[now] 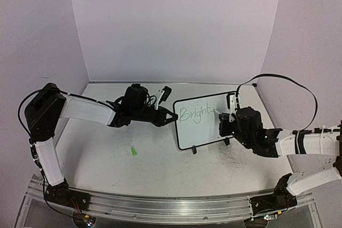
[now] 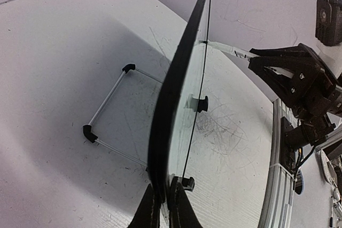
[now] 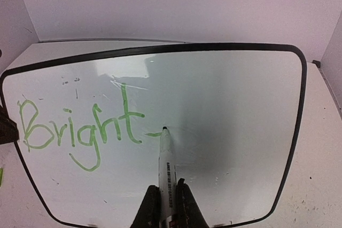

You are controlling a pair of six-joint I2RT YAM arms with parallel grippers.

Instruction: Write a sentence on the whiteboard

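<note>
The whiteboard (image 1: 202, 126) stands tilted on its black feet at mid-table, and my left gripper (image 1: 170, 117) is shut on its left edge. In the left wrist view the board's black frame (image 2: 176, 94) runs edge-on, pinched between my left gripper (image 2: 164, 198) fingers. My right gripper (image 3: 167, 198) is shut on a white marker (image 3: 165, 158) whose tip touches the whiteboard (image 3: 230, 105). The sentence (image 3: 80, 129) reads "Bright" in light green, with a short stroke just left of the tip. From above the sentence (image 1: 191, 115) sits on the board's upper left.
A small green cap (image 1: 133, 151) lies on the table left of the board. Grey scribbles (image 1: 231, 158) mark the tabletop in front of it. The board's wire stand (image 2: 107, 116) reaches out behind. An aluminium rail (image 1: 171, 204) lines the near edge; walls close in on three sides.
</note>
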